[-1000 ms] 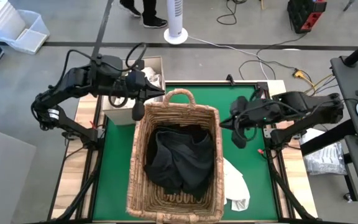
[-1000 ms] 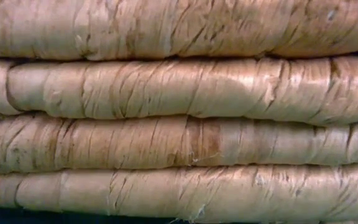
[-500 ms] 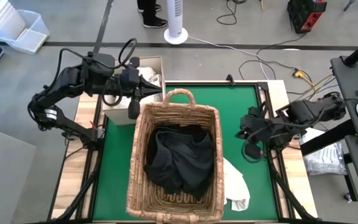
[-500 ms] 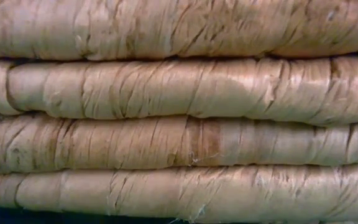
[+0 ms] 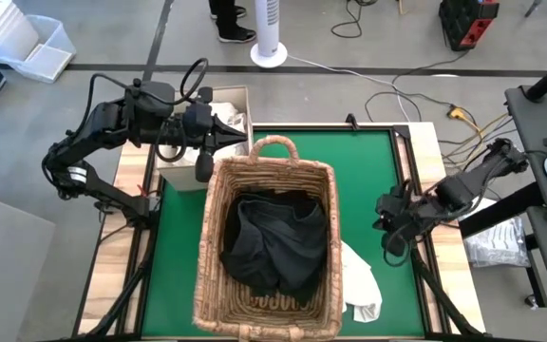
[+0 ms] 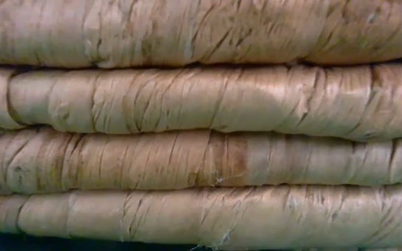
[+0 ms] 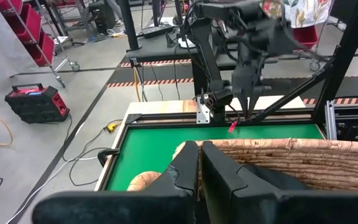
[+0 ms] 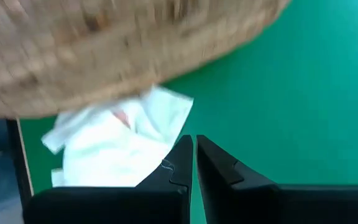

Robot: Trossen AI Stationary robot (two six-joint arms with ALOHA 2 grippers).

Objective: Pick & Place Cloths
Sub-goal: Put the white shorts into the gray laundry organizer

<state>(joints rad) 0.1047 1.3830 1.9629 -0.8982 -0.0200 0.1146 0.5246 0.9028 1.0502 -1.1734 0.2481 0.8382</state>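
- L gripper [image 5: 240,138]: parked by the far-left corner of the wicker basket [image 5: 266,302], beside the open cardboard box [image 5: 174,177] with white fabric in it. Fingers pressed together, holding nothing. Position matches half a sec ago; a full sec ago it sat slightly nearer the basket handle.
- Dark cloth [image 5: 273,242]: bundled inside the basket, already placed.
- White cloth [image 5: 362,277]: lies on the green mat [image 5: 364,157], touching the basket's right wall near the front-right corner. Not yet placed.
- R gripper [image 5: 389,249]: over the mat's right edge, near the white cloth but apart from it. Fingers shut, empty. R wrist view shows the cloth [image 8: 114,146] just past the fingertips.
- Step in hand, by my reading: R arm approaching the white cloth for pickup.
- Next move calls for: open fingers, drop onto the cloth, pinch, lift over the rim.
- Change: a sec ago R gripper hung farther back by the basket's far-right corner; now drawn toward the front and the table's right edge.
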